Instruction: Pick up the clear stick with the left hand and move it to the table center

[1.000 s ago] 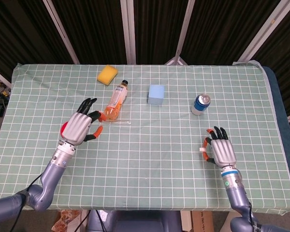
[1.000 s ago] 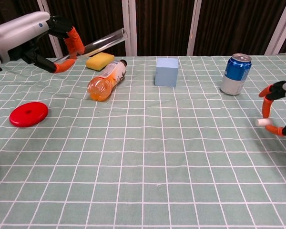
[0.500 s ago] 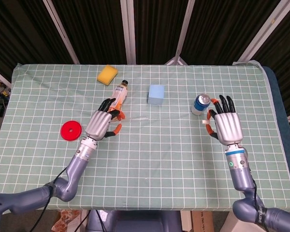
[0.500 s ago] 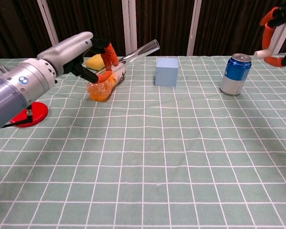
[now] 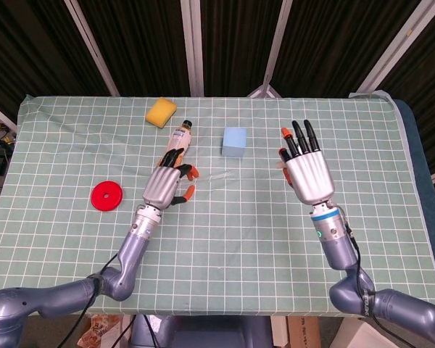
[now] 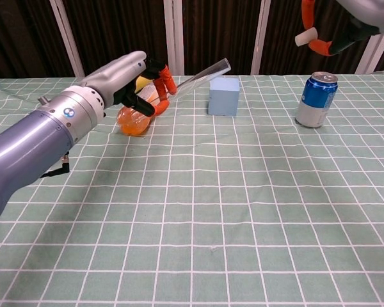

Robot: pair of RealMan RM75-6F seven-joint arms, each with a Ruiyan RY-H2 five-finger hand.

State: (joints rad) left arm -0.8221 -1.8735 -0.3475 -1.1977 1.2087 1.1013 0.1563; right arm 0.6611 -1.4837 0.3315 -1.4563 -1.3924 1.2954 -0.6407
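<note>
Tabletop (image 5: 225, 239) under a green checked cloth carries everything. Left robot hand (image 5: 164, 186) is raised above the tabletop, left of centre, fingertips pinching one end of the clear stick (image 6: 201, 71); the stick is lifted off the surface and slants up and to the right from the hand, its free end in front of the blue cube's top edge in the chest view. In the head view the stick is faint, a thin pale streak (image 5: 216, 175) just right of the left hand. Right robot hand (image 5: 306, 172) is held high above the right half of the tabletop, fingers straight and spread apart, holding a small white object; chest view catches only part of the hand at the top edge. Orange drink bottle (image 5: 175, 148) lies on its side just behind the left hand, partly hidden by it. Blue cube (image 5: 235, 141) sits behind centre. Blue soda can (image 6: 316, 99) stands upright at right in the chest view. Yellow sponge (image 5: 161, 112) is near the far edge. Red disc (image 5: 106, 196) lies flat, left of the left hand.
</note>
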